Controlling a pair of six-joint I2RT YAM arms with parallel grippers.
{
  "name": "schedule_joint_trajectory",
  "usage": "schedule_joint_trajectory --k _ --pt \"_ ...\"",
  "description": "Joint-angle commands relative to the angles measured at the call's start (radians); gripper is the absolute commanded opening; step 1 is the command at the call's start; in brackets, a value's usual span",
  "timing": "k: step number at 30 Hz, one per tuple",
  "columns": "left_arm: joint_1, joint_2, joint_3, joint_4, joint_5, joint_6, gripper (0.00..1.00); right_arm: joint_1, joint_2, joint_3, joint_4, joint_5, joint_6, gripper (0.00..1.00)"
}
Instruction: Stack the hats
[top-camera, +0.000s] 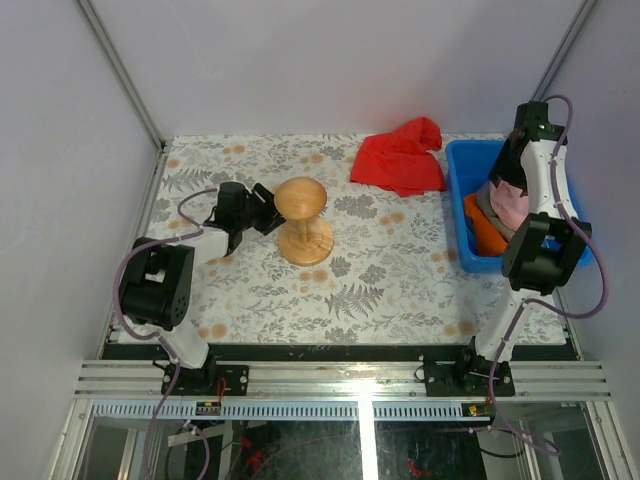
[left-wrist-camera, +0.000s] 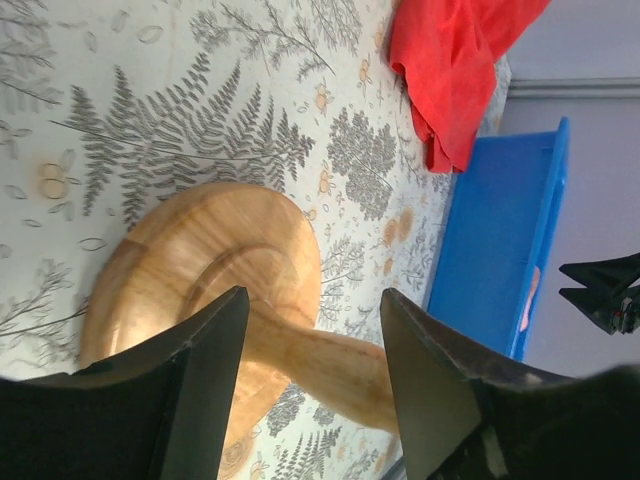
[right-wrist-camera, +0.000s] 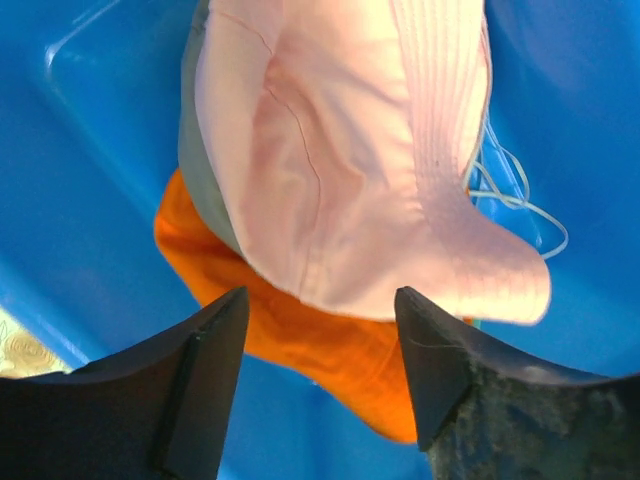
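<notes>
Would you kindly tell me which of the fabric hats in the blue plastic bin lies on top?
The pale pink fabric hat: it lies uppermost, covering the grey hat and the orange hat beneath it.

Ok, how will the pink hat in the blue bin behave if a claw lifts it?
Probably floppy: the pink hat is creased and sags over the orange hat. Likely light. The loose white cord beside it might trail or snag.
</notes>
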Motion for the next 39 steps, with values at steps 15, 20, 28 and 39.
schedule_joint_trajectory --k 15,20,28,39 --pt "0.081 -0.16 -0.051 -0.188 -0.067 0.135 0.54 0.047 0.355 0.386 -0.06 0.047 -0.031 0.54" --pt "0.093 -0.162 -0.054 -0.199 -0.065 0.141 0.53 0.058 0.371 0.387 -0.068 0.067 -0.033 0.53" --pt "0.097 -0.185 -0.042 -0.259 -0.072 0.175 0.52 0.058 0.366 0.349 -0.073 0.12 -0.04 0.31" --pt "0.112 -0.265 -0.006 -0.373 -0.053 0.216 0.44 0.057 0.268 0.361 -0.094 0.135 -0.04 0.0"
